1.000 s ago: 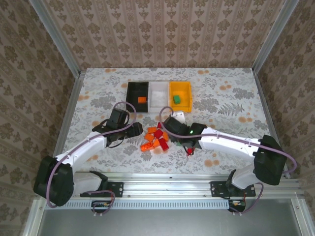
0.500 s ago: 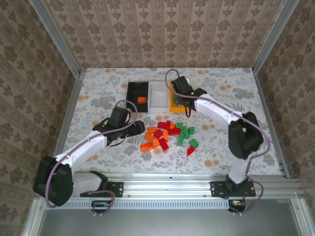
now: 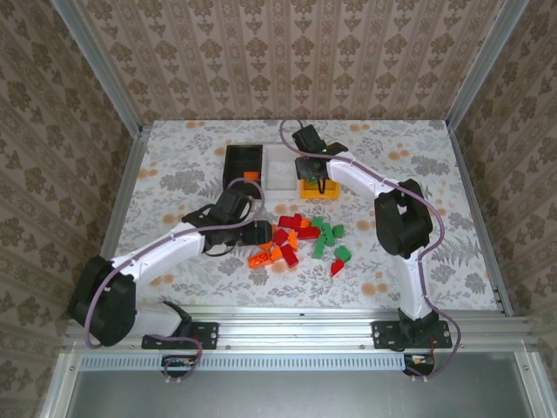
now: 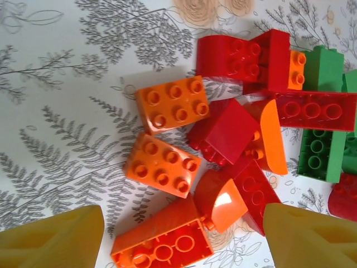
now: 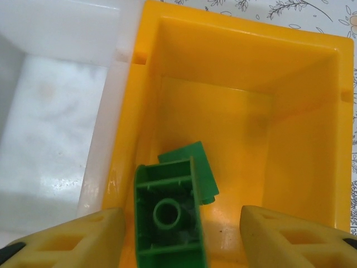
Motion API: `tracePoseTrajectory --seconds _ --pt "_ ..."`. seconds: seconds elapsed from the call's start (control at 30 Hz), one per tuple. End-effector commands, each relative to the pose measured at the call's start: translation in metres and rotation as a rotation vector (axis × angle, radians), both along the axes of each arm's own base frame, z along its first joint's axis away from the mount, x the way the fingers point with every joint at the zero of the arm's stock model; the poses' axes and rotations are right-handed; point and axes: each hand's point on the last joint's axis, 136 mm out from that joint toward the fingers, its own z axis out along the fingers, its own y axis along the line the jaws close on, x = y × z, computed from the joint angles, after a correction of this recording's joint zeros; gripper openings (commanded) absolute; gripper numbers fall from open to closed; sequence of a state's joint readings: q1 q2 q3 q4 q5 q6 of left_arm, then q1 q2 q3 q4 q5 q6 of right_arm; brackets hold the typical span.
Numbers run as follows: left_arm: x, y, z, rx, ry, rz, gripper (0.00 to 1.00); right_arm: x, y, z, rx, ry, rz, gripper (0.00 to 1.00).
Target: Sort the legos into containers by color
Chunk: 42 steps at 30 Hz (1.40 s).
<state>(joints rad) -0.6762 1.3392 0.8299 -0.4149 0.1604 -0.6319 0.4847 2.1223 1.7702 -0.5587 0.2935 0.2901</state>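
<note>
**Hovering over the yellow bin with fingers apart**

You have the right gripper (image 5: 181, 226) above the yellow bin (image 5: 234, 67), its two fingers spread. A green brick (image 5: 169, 223) sits between them, hollow underside up, with a gap showing on either side, so nothing is gripped. It partly covers a second green brick (image 5: 203, 167) lying in the same bin. The white bin (image 5: 56, 100) stands touching the yellow one on its left, and the black bin (image 3: 244, 161) comes next in the row, with one orange brick (image 3: 251, 177) inside.

Your left gripper (image 4: 184, 234) is wide open too, holding nothing, and hangs just over the near left edge of the pile of legos (image 3: 296, 237) on the table (image 3: 418, 174). Orange and red bricks lie jumbled right under it, and the green ones gather on the pile's right side. One red brick (image 3: 337, 268) lies a little apart, nearer the arms' bases.
</note>
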Motion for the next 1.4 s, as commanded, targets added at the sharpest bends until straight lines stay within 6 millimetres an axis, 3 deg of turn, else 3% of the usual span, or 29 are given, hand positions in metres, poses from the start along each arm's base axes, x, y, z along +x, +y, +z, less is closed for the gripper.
tracePoseTrajectory --seconds 0.0,0.1,0.2,0.3,0.47,0.57,0.67,0.9,1.13,1.37 --pt "-0.004 -0.017 0.009 0.026 -0.006 -0.078 0.77 -0.003 -0.005 0.039 0.013 -0.042 0.012 0.59" --pt "-0.007 -0.031 0.008 0.065 -0.011 -0.127 0.73 -0.019 -0.013 0.070 0.047 -0.097 0.009 0.59" --pt "-0.010 -0.057 0.014 0.080 -0.053 -0.209 0.69 -0.046 -0.027 0.087 0.081 -0.128 -0.017 0.59" --pt "-0.015 -0.086 0.019 0.118 -0.115 -0.335 0.66 -0.077 -0.051 0.091 0.119 -0.144 -0.074 0.59" --pt "-0.022 -0.100 0.017 0.136 -0.039 -0.340 0.62 -0.137 -0.081 0.072 0.173 -0.098 -0.143 0.57" --pt "-0.038 -0.096 0.008 0.134 0.039 -0.188 0.63 -0.175 -0.101 0.058 0.197 -0.094 -0.191 0.56" --pt "-0.058 -0.101 -0.004 0.090 0.068 -0.043 0.64 -0.198 -0.115 0.043 0.194 -0.089 -0.212 0.57" --pt "-0.074 -0.102 -0.028 0.098 0.136 0.220 0.65 -0.213 -0.120 0.030 0.174 -0.061 -0.182 0.58" --pt "-0.065 -0.093 -0.055 0.172 0.172 0.352 0.64 -0.217 -0.120 0.042 0.186 -0.095 -0.153 0.59" --pt "-0.057 -0.093 -0.060 0.239 0.158 0.387 0.60 -0.223 -0.121 0.044 0.202 -0.110 -0.140 0.59"
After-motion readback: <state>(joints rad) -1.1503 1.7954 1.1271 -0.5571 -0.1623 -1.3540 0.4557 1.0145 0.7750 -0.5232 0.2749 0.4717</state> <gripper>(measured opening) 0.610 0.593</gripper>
